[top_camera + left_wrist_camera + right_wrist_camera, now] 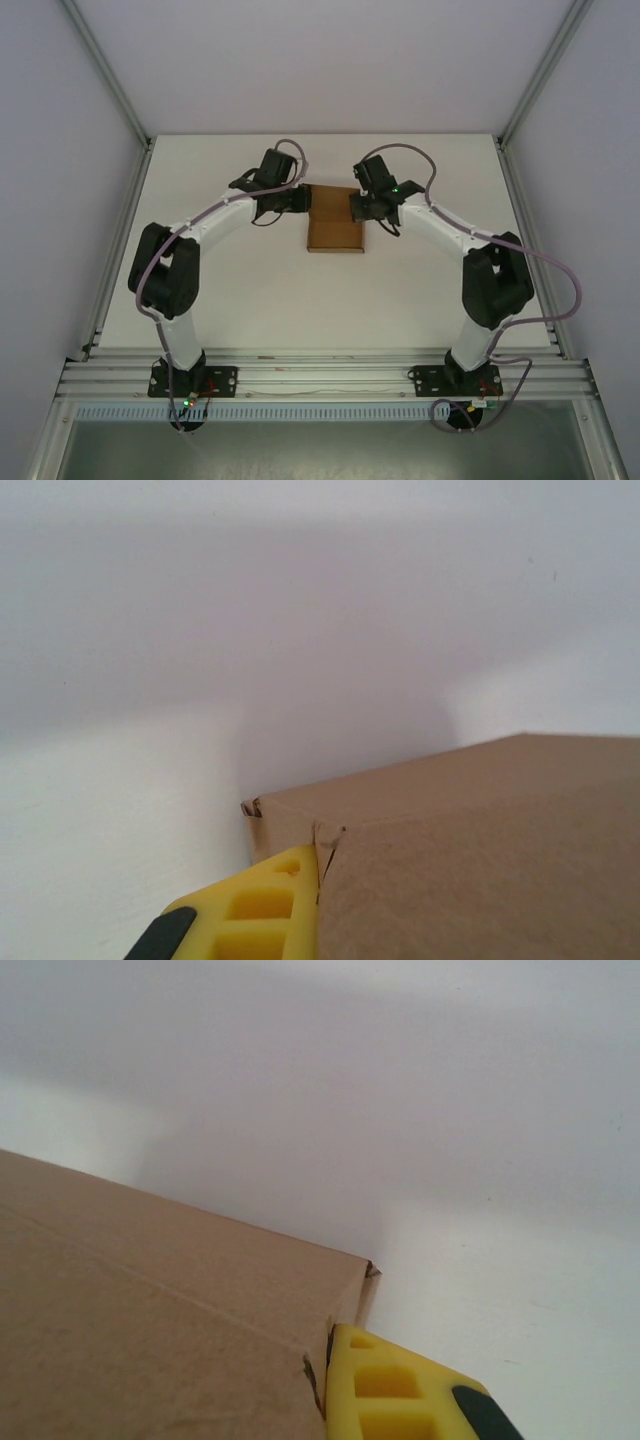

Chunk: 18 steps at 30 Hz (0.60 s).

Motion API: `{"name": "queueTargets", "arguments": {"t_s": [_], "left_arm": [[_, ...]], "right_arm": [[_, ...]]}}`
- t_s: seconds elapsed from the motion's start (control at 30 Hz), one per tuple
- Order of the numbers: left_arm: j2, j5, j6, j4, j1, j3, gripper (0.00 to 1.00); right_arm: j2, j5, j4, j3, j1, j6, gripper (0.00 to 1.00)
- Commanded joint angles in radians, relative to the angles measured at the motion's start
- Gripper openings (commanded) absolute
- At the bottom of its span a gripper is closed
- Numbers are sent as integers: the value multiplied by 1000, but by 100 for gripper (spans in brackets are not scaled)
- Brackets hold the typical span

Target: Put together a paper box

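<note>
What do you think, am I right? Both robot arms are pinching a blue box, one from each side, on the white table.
Not quite. The paper box is plain brown, not blue; the top external view shows it. The rest stands: the left fingers and the right fingers pinch it, one from each side, on the white table.

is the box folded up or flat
Folded up: the box has a top face and side wall meeting at a corner.
</note>
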Motion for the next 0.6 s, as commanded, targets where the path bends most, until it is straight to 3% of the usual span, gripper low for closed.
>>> {"name": "queueTargets", "arguments": {"t_s": [0.0, 0.27, 0.57], "left_arm": [[25, 36, -151, 109, -1, 19, 6], [56, -10, -158, 110, -23, 16, 6], [35, -20, -122, 182, -36, -110, 6]], "right_arm": [[22, 24, 170, 9, 15, 207, 6], [79, 12, 195, 28, 27, 288, 4], [57, 51, 287, -102, 31, 278, 3]]}}
